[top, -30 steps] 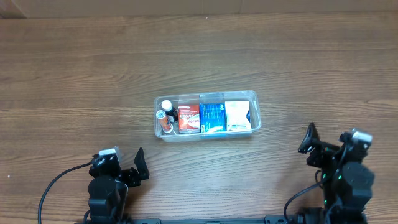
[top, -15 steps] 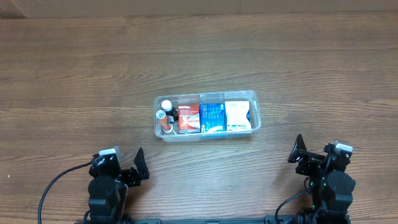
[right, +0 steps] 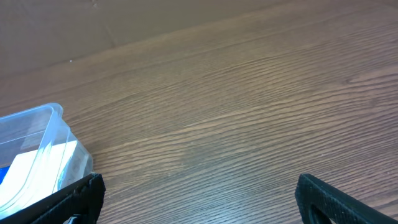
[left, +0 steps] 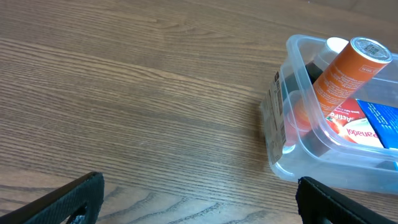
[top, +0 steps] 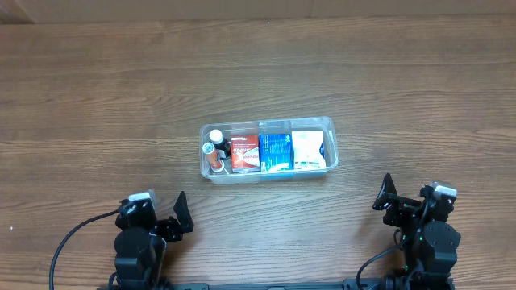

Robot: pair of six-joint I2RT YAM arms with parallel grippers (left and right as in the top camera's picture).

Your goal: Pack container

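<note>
Mostly cropped container (right: 43, 115), right-wrist view

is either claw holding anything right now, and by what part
Nothing is held. The left claw and right claw are both open and empty.

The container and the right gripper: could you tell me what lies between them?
Only bare table separates the right gripper from the container, seen in the overhead view.

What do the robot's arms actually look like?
Both the left arm and right arm are matte black and blocky, each with a small white patch on top. Black cables curve from their bases. The fingers are dark, flat wedges.
</note>
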